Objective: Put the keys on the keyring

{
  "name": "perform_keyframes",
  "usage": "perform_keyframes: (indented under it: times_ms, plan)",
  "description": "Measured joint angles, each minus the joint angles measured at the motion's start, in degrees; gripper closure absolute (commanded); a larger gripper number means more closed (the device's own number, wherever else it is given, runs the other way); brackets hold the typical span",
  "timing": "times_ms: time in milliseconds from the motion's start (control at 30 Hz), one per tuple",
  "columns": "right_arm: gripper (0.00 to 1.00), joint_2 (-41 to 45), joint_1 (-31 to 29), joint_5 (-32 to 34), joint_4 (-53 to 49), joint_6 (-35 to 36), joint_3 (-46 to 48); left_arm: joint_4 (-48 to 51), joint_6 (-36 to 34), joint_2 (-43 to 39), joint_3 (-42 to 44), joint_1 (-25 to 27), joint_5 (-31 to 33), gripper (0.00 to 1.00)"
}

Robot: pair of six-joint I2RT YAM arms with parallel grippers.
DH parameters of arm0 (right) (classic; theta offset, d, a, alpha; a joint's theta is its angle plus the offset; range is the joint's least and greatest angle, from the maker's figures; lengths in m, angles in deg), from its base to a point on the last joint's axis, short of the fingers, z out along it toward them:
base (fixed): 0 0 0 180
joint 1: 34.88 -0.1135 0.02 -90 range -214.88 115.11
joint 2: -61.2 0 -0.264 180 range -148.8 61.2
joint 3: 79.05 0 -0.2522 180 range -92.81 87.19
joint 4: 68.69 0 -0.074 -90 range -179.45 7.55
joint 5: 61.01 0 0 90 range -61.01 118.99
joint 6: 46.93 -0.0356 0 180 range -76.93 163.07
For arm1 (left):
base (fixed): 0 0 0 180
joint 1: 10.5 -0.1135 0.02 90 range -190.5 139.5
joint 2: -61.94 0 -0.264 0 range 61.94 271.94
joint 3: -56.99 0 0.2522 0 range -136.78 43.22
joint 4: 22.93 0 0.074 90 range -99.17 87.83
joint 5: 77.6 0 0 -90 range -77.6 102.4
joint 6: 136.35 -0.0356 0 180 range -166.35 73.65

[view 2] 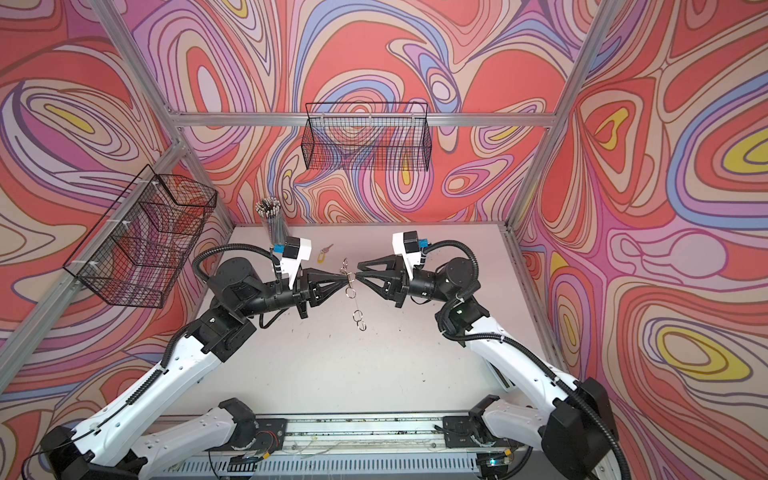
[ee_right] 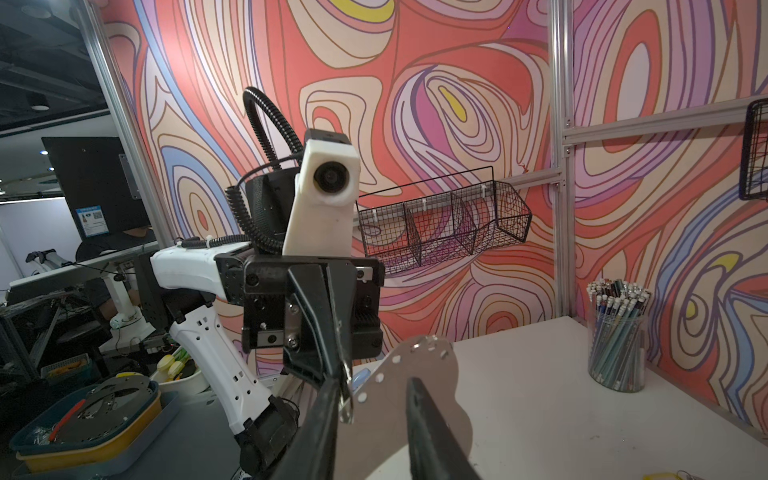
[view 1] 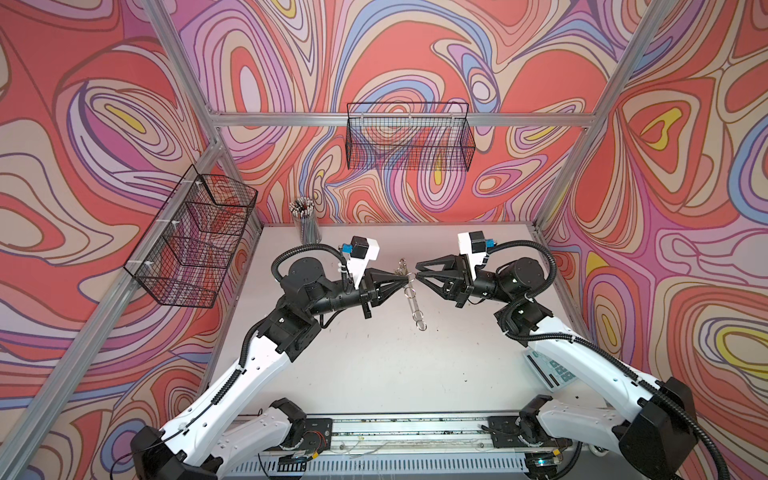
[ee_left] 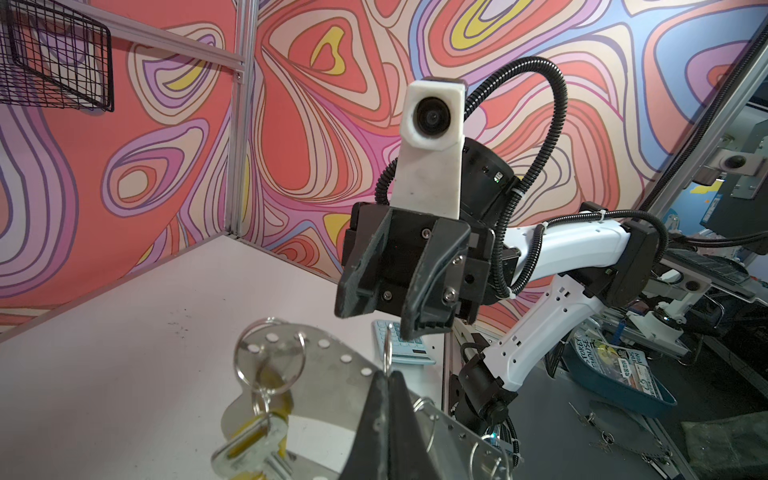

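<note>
In both top views the keyring (view 1: 412, 297) (view 2: 353, 293) hangs edge-on above the table between my two grippers. My left gripper (view 1: 405, 279) (ee_left: 388, 376) is shut on a wire ring at the keyring's (ee_left: 332, 374) edge. One silver key with a yellow tag (ee_left: 247, 446) hangs from a ring on the plate. My right gripper (view 1: 417, 277) (ee_right: 372, 388) is open, its fingers (ee_right: 419, 399) standing on either side across the plate (ee_right: 419, 357), one beside the held ring. Another of the keys (view 2: 323, 257) lies on the table behind my left gripper.
A cup of pencils (view 1: 305, 224) (ee_right: 617, 336) stands at the table's back left. Wire baskets hang on the left wall (view 1: 195, 241) and the back wall (view 1: 409, 137). A calculator (view 1: 552, 368) lies under my right arm at the table's right edge.
</note>
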Motion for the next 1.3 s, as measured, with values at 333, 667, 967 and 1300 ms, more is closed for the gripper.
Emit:
perform_keyframes:
  times_ms: [333, 667, 967, 1300]
  plan:
    - [0.84, -0.63, -1.11, -0.46, -3.34, 2.1, -0.76, 0.26, -0.2, 0.48, 0.0, 0.0, -0.2, 1.0]
    - [1.0, -0.66, -1.75, -0.87, -3.43, 3.02, -1.14, 0.39, -0.13, 0.74, -0.02, -0.07, -0.39, 0.98]
    - [1.0, -1.4, -1.95, -1.11, 1.46, -0.22, -0.46, -2.43, 1.27, 1.36, -0.02, -0.02, -1.22, 0.85]
    - [1.0, -1.86, -1.92, -1.05, 5.38, -2.51, 0.37, -3.93, 1.99, 1.68, -0.02, -0.07, -1.66, 0.94]
